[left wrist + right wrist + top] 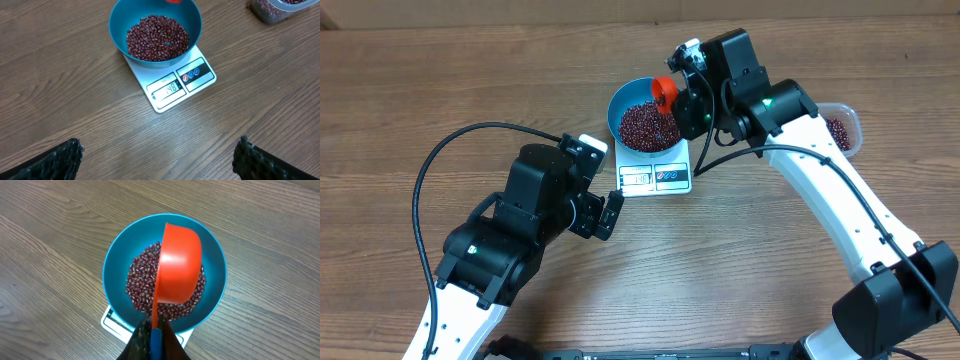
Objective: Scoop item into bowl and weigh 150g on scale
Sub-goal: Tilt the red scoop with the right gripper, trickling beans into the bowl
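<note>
**Right gripper clenched on a scoop above the filled bowl; left gripper spread wide and idle**

Right gripper [154,337], at the bottom centre of its wrist view, is clamped tight on the thin handle of an orange scoop [177,265]; the handle runs straight up the frame from the fingers, and the scoop's cup hangs over the middle of the bowl [112,265], inside its rim and turned so a smooth orange face meets the camera; under and around the cup lie the beans [137,282], a dark red heap covering the bowl's floor; a white corner of the scale [111,322] peeks out below the bowl at lower left.

Left gripper [157,165] grasps nothing; its two black fingers [57,162] stand far apart in the lower corners of the left wrist view, above bare wooden table [65,90]; beyond them, at upper centre, the blue bowl sits on the far part of the scale, with the display and label panel on the near edge left uncovered; the digits appear to read 148, though they are small.

Farthest off, in the upper right corner of that view, a clear plastic container [272,11] holds more beans, well apart from the scale.
</note>
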You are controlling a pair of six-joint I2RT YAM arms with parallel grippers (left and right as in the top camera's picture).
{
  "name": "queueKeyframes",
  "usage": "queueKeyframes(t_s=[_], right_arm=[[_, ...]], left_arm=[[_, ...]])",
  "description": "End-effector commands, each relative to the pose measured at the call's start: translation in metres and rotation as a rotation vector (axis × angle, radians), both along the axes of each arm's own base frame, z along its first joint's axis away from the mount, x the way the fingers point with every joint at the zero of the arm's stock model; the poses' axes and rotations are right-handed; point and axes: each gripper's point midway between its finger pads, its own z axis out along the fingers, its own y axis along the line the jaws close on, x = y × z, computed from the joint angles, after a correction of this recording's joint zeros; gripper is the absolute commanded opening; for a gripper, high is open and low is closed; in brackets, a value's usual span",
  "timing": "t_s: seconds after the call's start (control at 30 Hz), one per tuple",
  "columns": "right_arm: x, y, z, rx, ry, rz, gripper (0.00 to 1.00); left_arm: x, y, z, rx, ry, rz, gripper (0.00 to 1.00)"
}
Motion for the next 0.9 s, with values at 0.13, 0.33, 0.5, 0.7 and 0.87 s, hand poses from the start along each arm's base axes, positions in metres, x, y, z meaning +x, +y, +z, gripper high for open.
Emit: queueKeyframes(t_s=[0.13, 0.33, 0.5, 0.7, 0.87], right_arm=[[-0.009, -0.004, 0.013, -0.081, -0.052, -0.005, 0.03], [-0.015, 0.005, 0.012, -0.107, -0.063, 0.025, 0.03], [-0.013, 0.007, 0.015, -0.115, -0.089, 0.021, 0.04], [-0.013, 0.007, 0.014, -0.115, -0.088, 0.021, 0.03], [-0.013, 0.007, 0.015, -0.114, -0.088, 0.021, 0.04]], left_arm=[[0.0, -0.001, -0.002, 0.003, 0.005, 0.002, 1.0], [0.0, -0.001, -0.002, 0.003, 0.005, 0.002, 1.0], [0.0, -0.001, -0.002, 0.003, 0.005, 0.002, 0.99], [0.0, -0.001, -0.002, 0.003, 0.005, 0.002, 1.0], [0.0, -0.001, -0.002, 0.003, 0.005, 0.002, 1.0]])
